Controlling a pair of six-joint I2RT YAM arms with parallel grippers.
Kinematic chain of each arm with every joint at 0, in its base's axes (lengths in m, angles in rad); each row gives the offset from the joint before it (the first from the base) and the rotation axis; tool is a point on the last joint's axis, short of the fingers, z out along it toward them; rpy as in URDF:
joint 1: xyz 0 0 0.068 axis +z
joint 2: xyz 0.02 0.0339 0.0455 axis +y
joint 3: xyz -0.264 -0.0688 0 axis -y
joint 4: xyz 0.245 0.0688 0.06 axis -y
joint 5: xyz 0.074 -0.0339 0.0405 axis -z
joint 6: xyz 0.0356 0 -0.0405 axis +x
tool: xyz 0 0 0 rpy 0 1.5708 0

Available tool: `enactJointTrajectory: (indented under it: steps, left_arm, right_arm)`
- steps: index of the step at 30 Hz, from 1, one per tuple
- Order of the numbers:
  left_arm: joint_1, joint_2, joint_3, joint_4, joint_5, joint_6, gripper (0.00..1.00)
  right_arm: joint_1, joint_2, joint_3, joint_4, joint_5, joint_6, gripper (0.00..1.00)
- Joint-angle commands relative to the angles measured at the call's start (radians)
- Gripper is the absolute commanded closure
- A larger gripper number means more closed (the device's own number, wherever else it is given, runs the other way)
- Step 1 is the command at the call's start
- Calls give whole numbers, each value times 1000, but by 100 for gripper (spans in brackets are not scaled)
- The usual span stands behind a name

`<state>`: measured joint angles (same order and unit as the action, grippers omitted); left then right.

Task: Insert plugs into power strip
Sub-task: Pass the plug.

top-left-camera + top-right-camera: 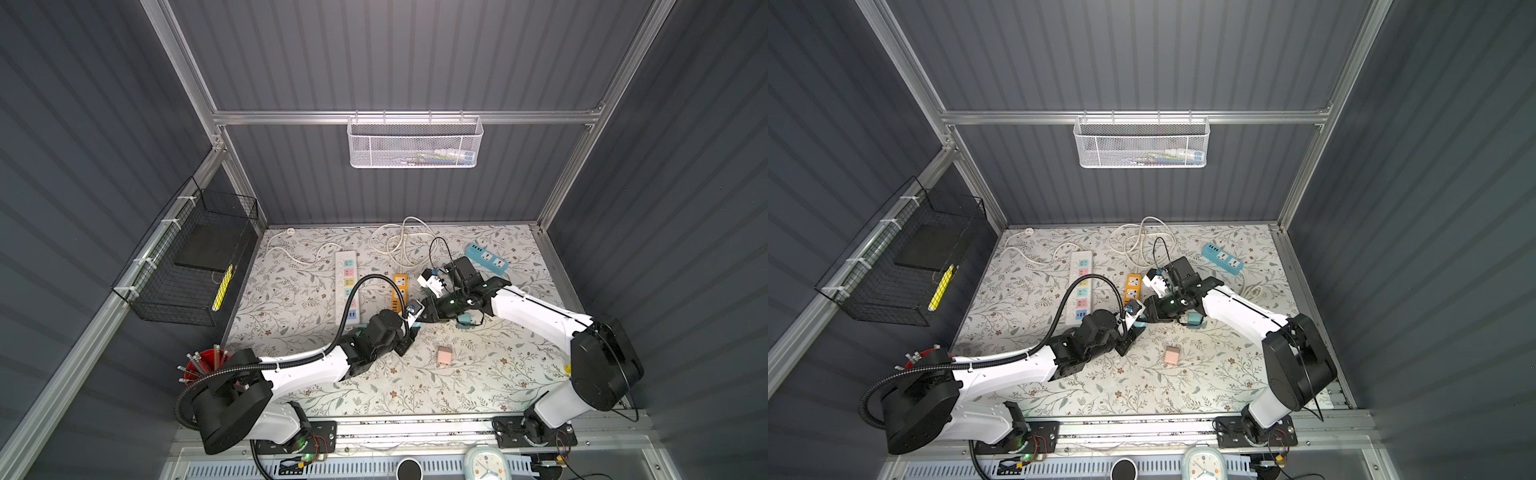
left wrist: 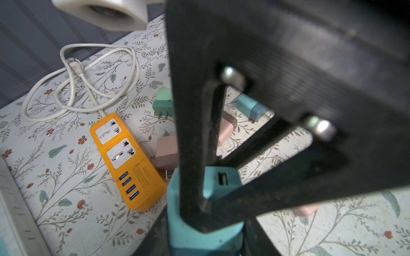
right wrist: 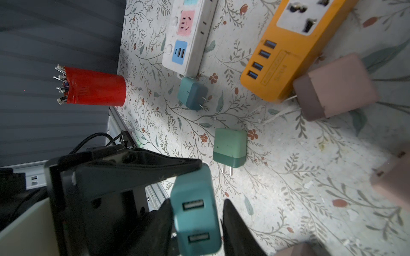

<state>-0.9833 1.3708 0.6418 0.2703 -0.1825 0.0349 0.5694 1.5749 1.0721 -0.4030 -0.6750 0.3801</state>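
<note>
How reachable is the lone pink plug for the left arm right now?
Probably not yet: the left gripper is shut on a teal plug. The path to the lone pink plug looks clear.

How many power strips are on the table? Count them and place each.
3. The white strip lies left of centre, the orange strip beside it on its right, the blue strip toward the far right corner. None seems hidden.

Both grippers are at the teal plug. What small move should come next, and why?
Probably close the right gripper fully on the teal plug: its fingers flank the plug with a slim gap on one side, while the left gripper is clamped on it, so releasing now might drop it.
</note>
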Motion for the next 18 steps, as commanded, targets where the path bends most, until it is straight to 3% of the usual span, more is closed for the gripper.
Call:
enactJointTrajectory:
  steps: [1, 12, 18]
  left_arm:
    - [-6, 7, 21, 14, -14, 19, 73]
    - [-6, 17, 38, -16, -49, 24, 59]
    - [-6, 24, 47, -40, -78, 19, 45]
  right_arm:
    - [0, -4, -18, 5, -5, -12, 65]
    - [4, -10, -22, 9, -2, -5, 73]
    - [3, -13, -18, 9, 49, -1, 77]
